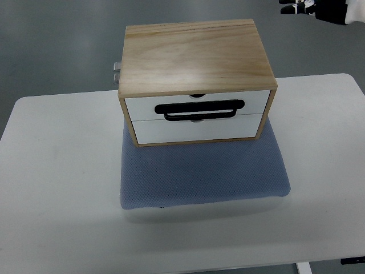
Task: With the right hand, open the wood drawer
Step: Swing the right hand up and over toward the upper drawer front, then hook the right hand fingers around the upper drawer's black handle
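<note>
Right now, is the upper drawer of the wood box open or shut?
Shut. The upper drawer front sits flush with the wood box frame, and the black handle is untouched.

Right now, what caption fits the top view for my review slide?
Closed wood drawer box with black handle on blue mat; right hand at top edge.

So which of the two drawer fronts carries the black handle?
The upper drawer front: the black handle is mounted on it, hanging toward the seam; the lower drawer front is plain white.

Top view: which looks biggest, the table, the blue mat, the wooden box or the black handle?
1. Table
2. Mat and box: alike in spread, and the box top sits nearer the camera, so unranked.
3. Handle
</note>
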Robot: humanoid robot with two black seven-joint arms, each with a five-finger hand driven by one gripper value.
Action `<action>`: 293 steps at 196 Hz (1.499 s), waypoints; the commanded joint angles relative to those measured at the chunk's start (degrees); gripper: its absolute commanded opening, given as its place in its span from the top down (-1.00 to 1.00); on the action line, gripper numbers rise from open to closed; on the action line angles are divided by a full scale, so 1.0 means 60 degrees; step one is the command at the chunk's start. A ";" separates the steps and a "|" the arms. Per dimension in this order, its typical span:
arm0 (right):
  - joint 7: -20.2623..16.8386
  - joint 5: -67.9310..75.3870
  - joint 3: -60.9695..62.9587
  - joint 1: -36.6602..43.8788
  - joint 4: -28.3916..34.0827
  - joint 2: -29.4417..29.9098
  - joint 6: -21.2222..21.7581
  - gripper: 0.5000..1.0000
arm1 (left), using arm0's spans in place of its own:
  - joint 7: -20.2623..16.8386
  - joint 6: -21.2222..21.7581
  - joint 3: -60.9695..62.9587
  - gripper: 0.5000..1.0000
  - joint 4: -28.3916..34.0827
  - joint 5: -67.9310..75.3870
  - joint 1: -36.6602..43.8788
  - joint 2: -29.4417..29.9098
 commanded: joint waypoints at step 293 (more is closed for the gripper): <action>-0.0717 -0.2127 -0.4952 0.4659 0.5037 0.2088 -0.0501 -0.77 | 0.0000 0.0000 0.0000 -1.00 0.0013 0.0000 0.0000 0.0000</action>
